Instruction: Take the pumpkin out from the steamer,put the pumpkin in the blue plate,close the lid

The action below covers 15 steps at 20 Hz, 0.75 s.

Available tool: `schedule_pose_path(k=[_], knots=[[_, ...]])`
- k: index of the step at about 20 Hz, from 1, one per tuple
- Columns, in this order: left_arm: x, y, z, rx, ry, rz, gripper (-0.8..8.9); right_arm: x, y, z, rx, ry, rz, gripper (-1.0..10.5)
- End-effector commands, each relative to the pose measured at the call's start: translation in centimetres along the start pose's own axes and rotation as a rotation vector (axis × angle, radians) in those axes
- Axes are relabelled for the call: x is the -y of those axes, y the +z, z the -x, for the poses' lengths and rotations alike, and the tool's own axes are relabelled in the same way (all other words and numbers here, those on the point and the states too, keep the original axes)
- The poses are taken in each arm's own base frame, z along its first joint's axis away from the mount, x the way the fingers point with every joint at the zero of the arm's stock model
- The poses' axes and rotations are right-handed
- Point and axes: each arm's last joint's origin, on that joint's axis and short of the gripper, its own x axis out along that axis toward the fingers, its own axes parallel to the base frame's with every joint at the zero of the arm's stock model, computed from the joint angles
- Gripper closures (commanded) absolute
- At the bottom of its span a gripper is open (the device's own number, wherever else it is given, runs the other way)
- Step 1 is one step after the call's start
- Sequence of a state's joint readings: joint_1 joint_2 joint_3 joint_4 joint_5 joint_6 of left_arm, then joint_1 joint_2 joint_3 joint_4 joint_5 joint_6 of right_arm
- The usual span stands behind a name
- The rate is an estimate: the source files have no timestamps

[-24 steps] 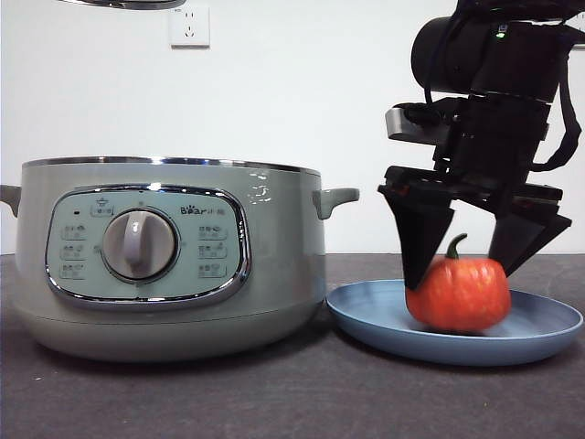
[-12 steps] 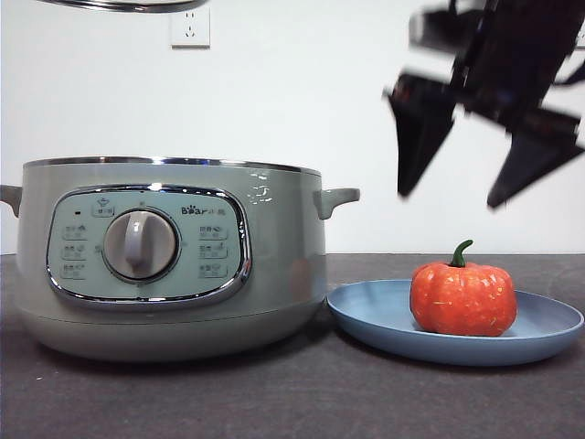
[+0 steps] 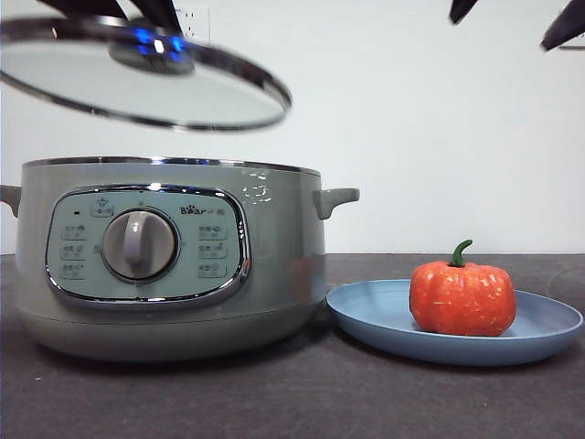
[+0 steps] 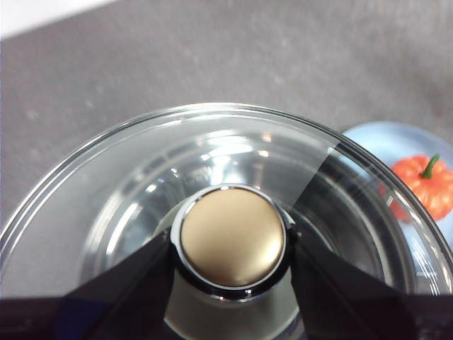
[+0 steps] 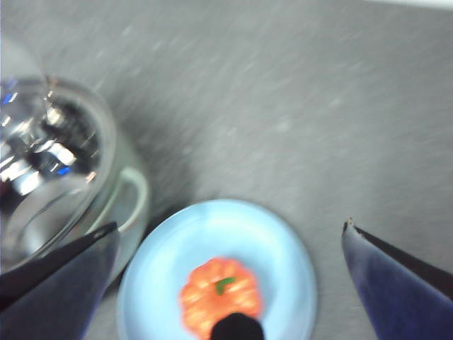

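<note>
A: What is sitting on the bench [image 3: 274, 402], item by item?

B: One steamer [image 3: 174, 265], pale green with a chrome rim and a round dial on its front panel, is standing uncovered on the dark bench. One blue plate [image 3: 384, 320] is lying just beside the steamer's base. One pumpkin [image 3: 462, 297], orange with a curved green stem, is resting upright on that plate. One lid [image 3: 155, 87], glass with a steel rim, is hanging tilted in the air above the steamer, well clear of its rim.

A: And the tools, how many are showing?

B: Two. The left tool [image 4: 232, 248] is clamping the lid's knob [image 4: 232, 237], one black jaw pressing on each side of it; nothing else is touching that tool. Through the glass in the left wrist view, the plate and pumpkin are showing off to one side.

A: The other one?

B: The right tool [image 5: 230, 283] is standing wide open and holding nothing. It is hanging high above the plate, with the pumpkin lying far below between its spread jaws in the right wrist view. In the front view only its two black tips [image 3: 512, 18] are poking in at the top corner, well apart from the pumpkin.

A: Any contact between pumpkin and steamer?

B: None; the pumpkin is sitting near the middle of the plate.
</note>
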<state>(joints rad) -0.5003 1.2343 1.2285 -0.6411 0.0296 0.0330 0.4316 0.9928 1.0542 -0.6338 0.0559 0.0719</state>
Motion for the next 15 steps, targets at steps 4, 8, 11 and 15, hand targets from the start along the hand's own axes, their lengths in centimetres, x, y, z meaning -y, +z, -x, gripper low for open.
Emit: schedule_pose_path(k=[4,8,11,15], knots=[[0.8,0.3,-3.4,-0.021,-0.029,-0.012,8.21,0.1,-0.3,0.8,0.020,-0.005,-0.011,3.8],[1.0,-0.2,-5.2,-0.084,-0.034,-0.014,8.21,0.1,-0.3,0.8,0.020,-0.005,-0.011,3.8],[1.0,-0.7,-5.7,-0.134,-0.033,-0.015,8.21,0.1,-0.3,0.8,0.020,-0.005,-0.011,3.8],[1.0,-0.9,-5.8,-0.152,-0.035,-0.014,7.56,0.1,-0.3,0.8,0.020,-0.005,-0.011,3.8]])
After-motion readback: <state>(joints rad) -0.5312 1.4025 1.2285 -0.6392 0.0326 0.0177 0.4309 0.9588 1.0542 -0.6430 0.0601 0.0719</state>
